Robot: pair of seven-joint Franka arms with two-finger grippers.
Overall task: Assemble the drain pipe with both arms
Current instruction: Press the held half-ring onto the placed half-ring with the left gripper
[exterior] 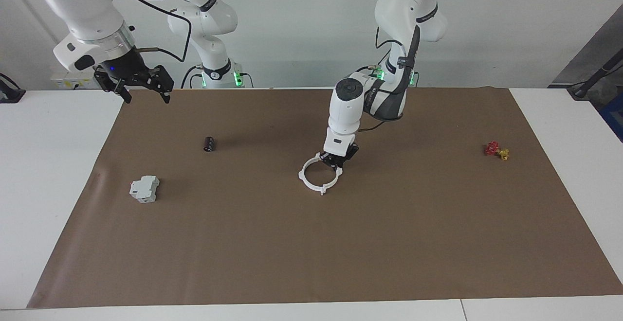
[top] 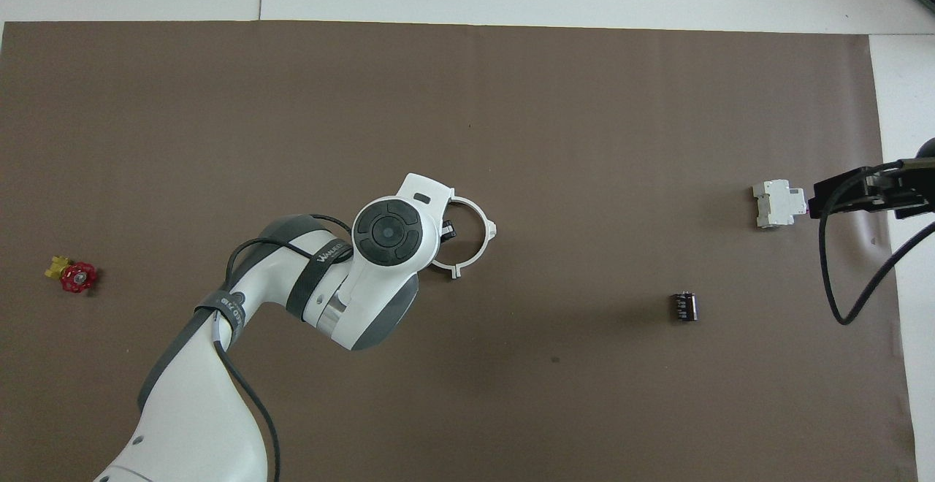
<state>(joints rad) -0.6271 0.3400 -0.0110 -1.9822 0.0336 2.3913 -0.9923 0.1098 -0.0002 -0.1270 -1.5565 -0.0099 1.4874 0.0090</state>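
Observation:
The drain pipe lies on the brown mat near the table's middle. It looks like one closed white ring with small outer tabs. My left arm reaches down to it, and my left gripper is shut on the part of the ring's rim nearest the robots. In the overhead view the arm's wrist hides part of the ring. My right gripper hangs open and raised, with nothing in it, over the mat's edge at the right arm's end. That arm waits.
A grey-white boxy block and a small black cylinder lie toward the right arm's end of the mat. A small red and yellow valve lies toward the left arm's end.

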